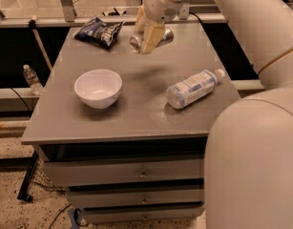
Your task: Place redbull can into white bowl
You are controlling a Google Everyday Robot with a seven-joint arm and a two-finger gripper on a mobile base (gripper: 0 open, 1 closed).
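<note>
Pincer (146, 41), clamped on redbull can (166, 35), hangs above rear tabletop (146, 106), open room toward white bowl (98, 87).

Bulky, smooth cream-white arm (260, 42) shells end in a pale yellow pincer (144, 38) above the table (136, 116).

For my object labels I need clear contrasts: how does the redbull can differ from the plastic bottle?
1. The redbull can is gripped in the claw, raised above the far part of the table; the plastic bottle lies on the table, nearer and to the right, untouched.
2. The can is silver metal; the bottle is clear with a white label.
3. The can looks shorter than the bottle.
Both are on their sides.
</note>
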